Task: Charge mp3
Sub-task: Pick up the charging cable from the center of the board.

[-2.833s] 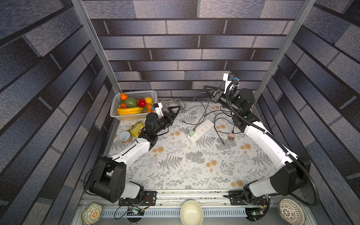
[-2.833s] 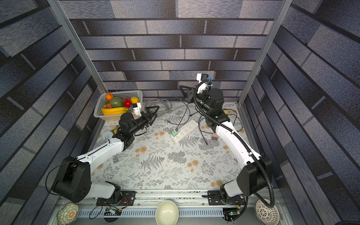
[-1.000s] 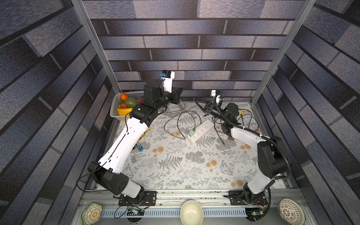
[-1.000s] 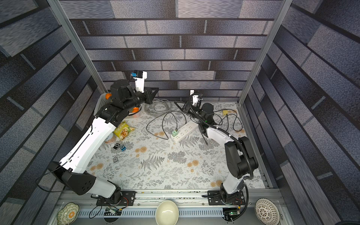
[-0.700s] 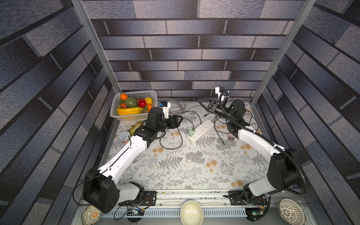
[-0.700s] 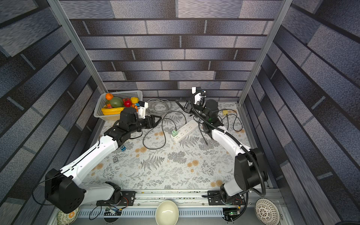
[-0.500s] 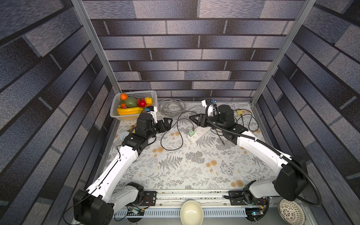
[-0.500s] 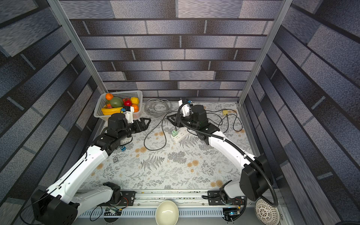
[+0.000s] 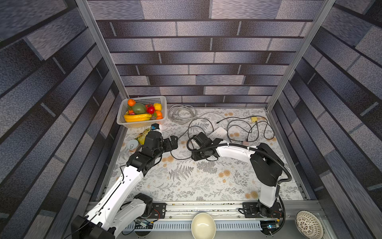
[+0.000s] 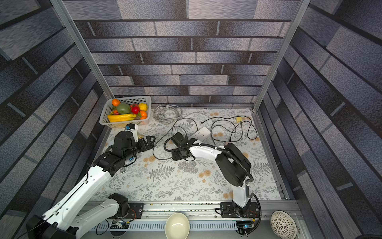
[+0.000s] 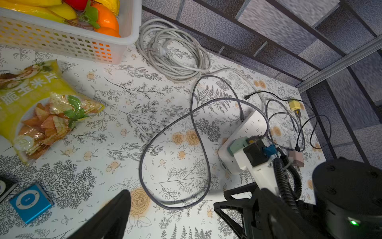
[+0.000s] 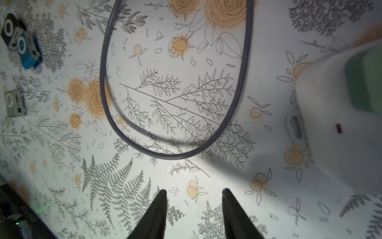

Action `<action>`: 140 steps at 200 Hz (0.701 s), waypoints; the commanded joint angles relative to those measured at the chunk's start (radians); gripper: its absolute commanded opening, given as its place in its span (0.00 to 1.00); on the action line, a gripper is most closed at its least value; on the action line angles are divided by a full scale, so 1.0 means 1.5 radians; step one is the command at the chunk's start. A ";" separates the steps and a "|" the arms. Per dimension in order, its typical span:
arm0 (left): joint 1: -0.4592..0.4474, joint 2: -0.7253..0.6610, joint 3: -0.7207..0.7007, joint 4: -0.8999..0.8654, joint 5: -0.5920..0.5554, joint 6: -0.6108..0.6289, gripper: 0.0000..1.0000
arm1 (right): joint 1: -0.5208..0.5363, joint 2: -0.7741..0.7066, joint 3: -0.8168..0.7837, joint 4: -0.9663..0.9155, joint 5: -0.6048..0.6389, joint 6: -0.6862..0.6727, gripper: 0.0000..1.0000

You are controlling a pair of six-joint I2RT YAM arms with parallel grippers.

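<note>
Left wrist view: the left gripper is seen with its fingers spread wide and nothing held. The right gripper is shown with fingers parted and empty, low over the table, just beside the power strip. A blue mp3 is laid flat at the table's left side, just beside a black mp3, with a silver mp3 nearer. A grey cable is looped between the grippers.

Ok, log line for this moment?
left gripper: open, empty | right gripper: open, empty | blue mp3: on table, unplugged
</note>
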 commanded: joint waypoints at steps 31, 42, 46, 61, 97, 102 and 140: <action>-0.005 -0.030 -0.020 0.012 -0.021 0.028 0.98 | 0.004 0.093 0.097 -0.049 0.089 0.042 0.48; -0.005 -0.035 -0.022 0.011 -0.021 0.031 0.98 | 0.004 0.119 0.121 -0.064 0.096 0.042 0.48; -0.005 -0.037 -0.022 0.009 -0.021 0.031 0.98 | 0.004 0.128 0.129 -0.070 0.101 0.042 0.47; -0.005 -0.045 -0.022 0.002 -0.023 0.031 0.98 | 0.004 0.145 0.140 -0.075 0.114 0.042 0.44; -0.003 -0.068 -0.021 -0.005 -0.023 0.036 0.99 | 0.004 0.157 0.155 -0.090 0.131 0.040 0.30; -0.002 -0.070 -0.021 -0.005 -0.023 0.037 0.99 | 0.004 0.158 0.158 -0.095 0.131 0.037 0.27; 0.008 -0.087 -0.019 -0.014 -0.010 0.039 0.99 | 0.008 0.142 0.143 -0.122 0.150 0.020 0.08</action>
